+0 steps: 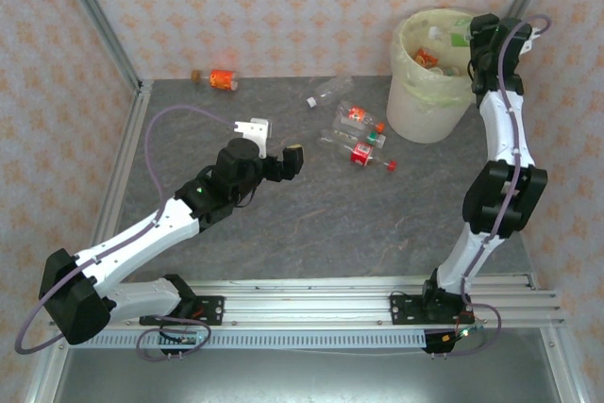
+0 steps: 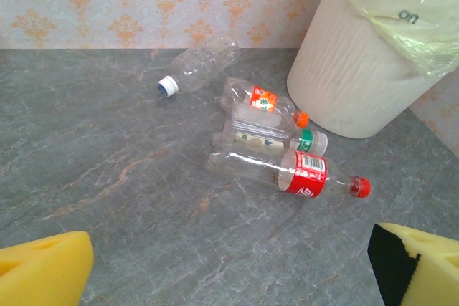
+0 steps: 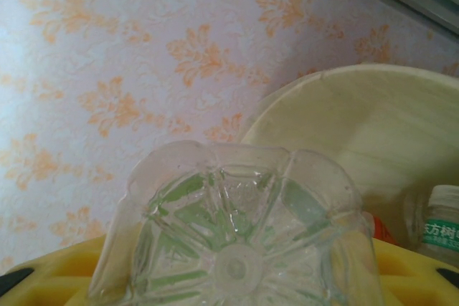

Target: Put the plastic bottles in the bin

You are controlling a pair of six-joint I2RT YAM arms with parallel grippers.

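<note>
The right gripper (image 3: 233, 281) is clenching a clear bottle (image 3: 237, 241) between its yellow pads (image 3: 54, 277), with the ribbed base facing the wrist camera. In the top view this gripper is hanging over the right side of the bin (image 1: 429, 110), close to the rim rather than over the middle. The wrist view is showing the rim beside the base, with a green-label bottle (image 3: 441, 231) already lying inside. The likely slip here is a release too near that rim. The bottle would then be striking the edge or the bag liner and tipping out onto the table (image 1: 311, 224) or against the wall.

The left gripper (image 2: 229, 277) is holding nothing. Its pads are spread wide, one at each lower corner of its view, with bare table between them. It is hovering well apart from the bottles ahead. The red-label bottle (image 2: 305, 175) is lying nearest, touching the green-cap bottle (image 2: 269, 137), with the orange-label bottle (image 2: 259, 98) just behind. A cap-on clear one (image 2: 197, 62) is lying apart, and an orange bottle (image 1: 222, 79) is sitting by the far wall. Because the three are packed together near the bin, closing on one is likely to be nudging its neighbours. Crushed plastic may also be squirting out of the pads.
</note>
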